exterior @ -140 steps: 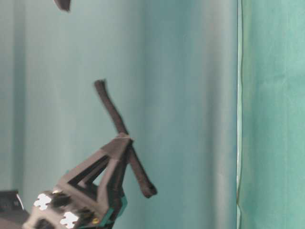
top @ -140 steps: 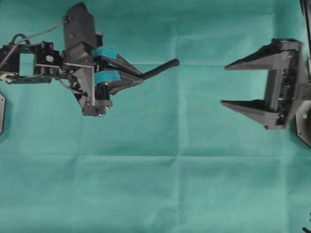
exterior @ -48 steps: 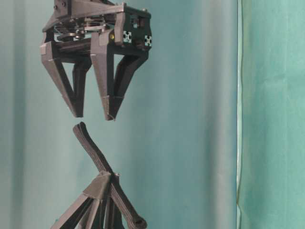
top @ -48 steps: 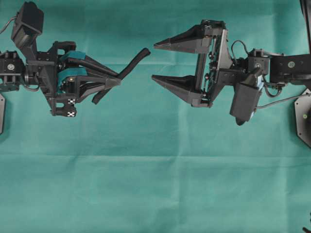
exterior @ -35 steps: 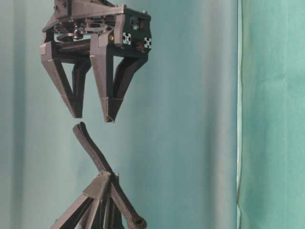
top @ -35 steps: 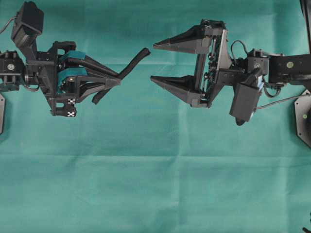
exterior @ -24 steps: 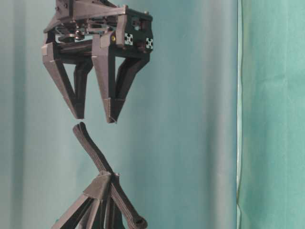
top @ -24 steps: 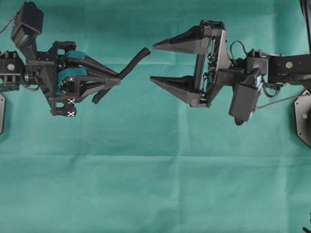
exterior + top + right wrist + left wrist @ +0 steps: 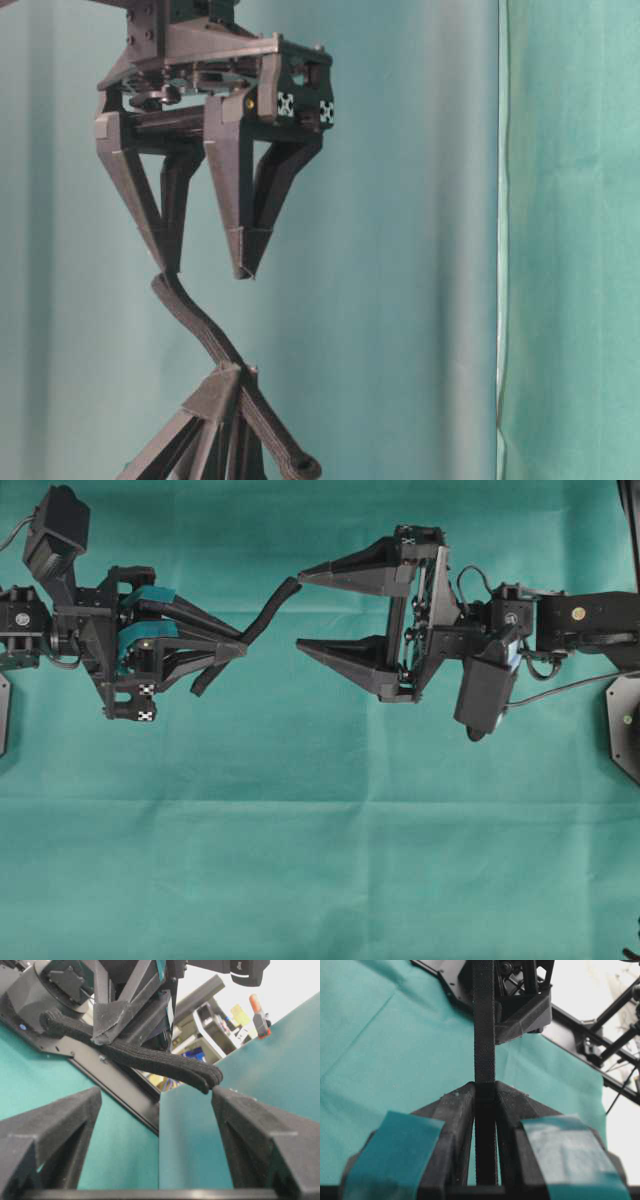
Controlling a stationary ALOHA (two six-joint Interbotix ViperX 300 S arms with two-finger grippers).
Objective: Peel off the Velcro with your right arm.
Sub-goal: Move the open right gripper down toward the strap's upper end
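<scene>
The Velcro (image 9: 265, 610) is a thin black strap held in the air above the green cloth. My left gripper (image 9: 243, 642), with teal pads, is shut on its middle, and both ends stick out (image 9: 200, 325). In the left wrist view the strap (image 9: 484, 1035) runs straight up from between the closed fingertips (image 9: 485, 1087). My right gripper (image 9: 299, 612), all black, faces it from the right with its jaws open (image 9: 207, 272). The strap's free end (image 9: 150, 1060) touches the tip of one right finger (image 9: 225, 1102). Nothing lies between the right jaws (image 9: 156, 1094).
A green cloth (image 9: 320, 860) covers the table, with fold creases. The right arm's boxy camera module (image 9: 485, 690) hangs below its wrist. Black base plates sit at the right edge (image 9: 622, 730) and the left edge (image 9: 3, 712).
My right gripper has moved left toward the strap and its jaws have narrowed. Its far fingertip now meets the strap's free end. The left gripper has moved a little and turned.
</scene>
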